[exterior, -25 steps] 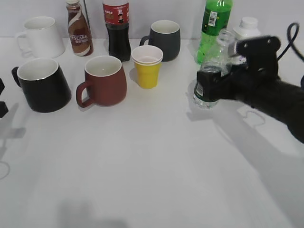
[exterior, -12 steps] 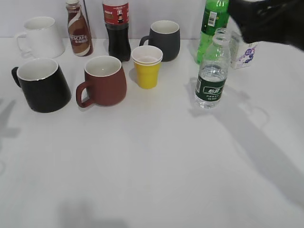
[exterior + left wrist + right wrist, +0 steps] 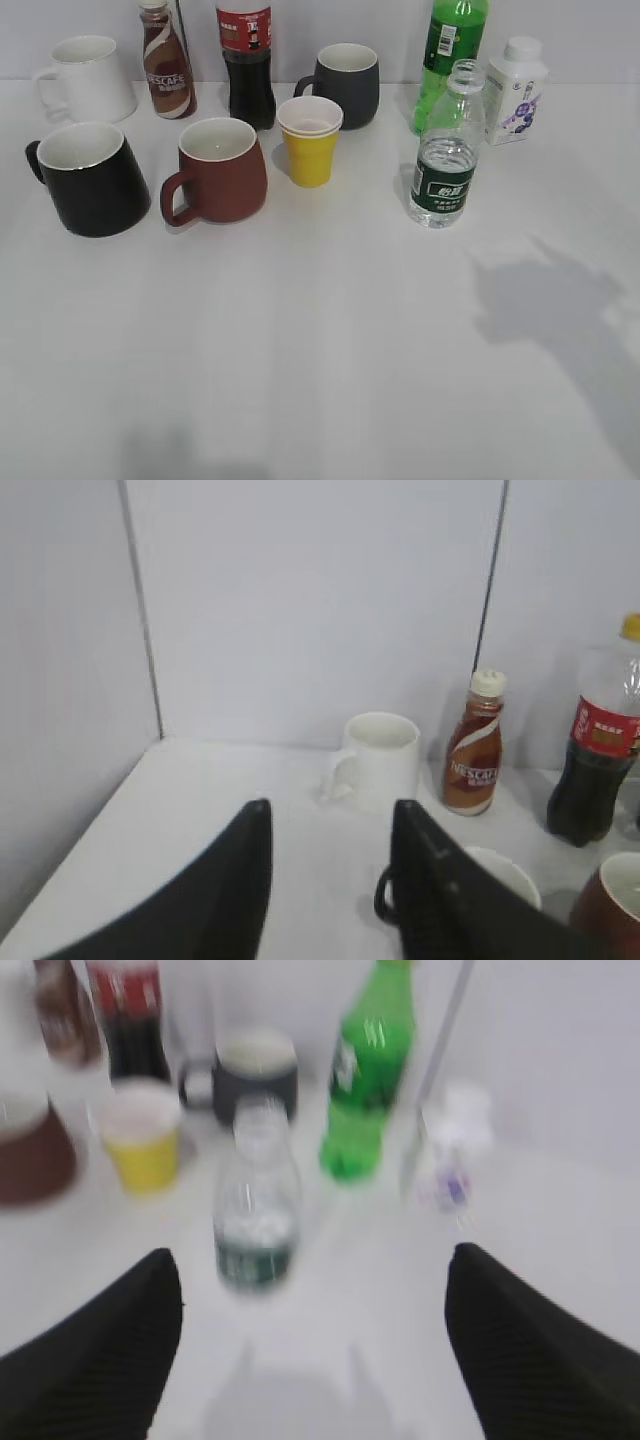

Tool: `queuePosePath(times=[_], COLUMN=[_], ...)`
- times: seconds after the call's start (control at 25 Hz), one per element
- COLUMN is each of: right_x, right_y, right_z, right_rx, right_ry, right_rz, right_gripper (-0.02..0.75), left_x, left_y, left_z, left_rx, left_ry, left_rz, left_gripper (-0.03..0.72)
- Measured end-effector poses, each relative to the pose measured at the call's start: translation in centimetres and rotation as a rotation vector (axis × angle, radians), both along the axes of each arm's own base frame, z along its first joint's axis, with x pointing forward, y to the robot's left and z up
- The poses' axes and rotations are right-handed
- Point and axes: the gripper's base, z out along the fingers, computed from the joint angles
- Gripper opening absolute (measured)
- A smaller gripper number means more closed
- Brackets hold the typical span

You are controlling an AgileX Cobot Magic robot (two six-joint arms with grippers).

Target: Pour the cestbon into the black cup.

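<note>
On the table (image 3: 320, 350): every item stands upright, none touched.
Cestbon (image 3: 444, 150): right of centre, uncapped, just in front of the green soda bottle (image 3: 450, 55).
Black cup (image 3: 88, 178): far left, beside the brown-red mug (image 3: 220, 168), well apart from the cestbon.
Left end effector (image 3: 330, 880): fingers apart, nothing between them, black cup partly hidden behind one finger.
Right end effector (image 3: 310, 1345): fingers spread wide, empty, bottle beyond them; view blurred.
</note>
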Motion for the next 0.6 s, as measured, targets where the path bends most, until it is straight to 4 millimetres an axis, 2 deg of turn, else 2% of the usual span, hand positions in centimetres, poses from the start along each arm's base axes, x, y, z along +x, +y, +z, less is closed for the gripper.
queuePosePath(times=[0.12, 0.28, 0.44, 0.6], right_x=[-3.5, -8.6, -13.2, -15.7], right_y=[-1.5, -3.1, -4.5, -5.4], right_z=[0.2, -0.3, -1.6, -3.0], right_rx=[-0.027, -0.042, -0.067, -0.059], right_ry=[0.083, 0.214, 0.317, 0.305], right_rz=[-0.02, 0.011, 0.038, 0.046], right_gripper=[0.614, 0.612, 0.61, 0.61], left_x=[-2.9, -6.1, -9.1, -11.7], left_y=[0.0, -0.7, -1.5, -1.7], left_z=[0.9, 0.2, -1.5, -2.9], left_rx=[-0.066, -0.06, -0.022, 0.0], left_ry=[0.05, 0.199, 0.375, 0.456], left_rz=[0.008, -0.082, -0.184, -0.231], left_gripper=[0.4, 0.498, 0.524, 0.533])
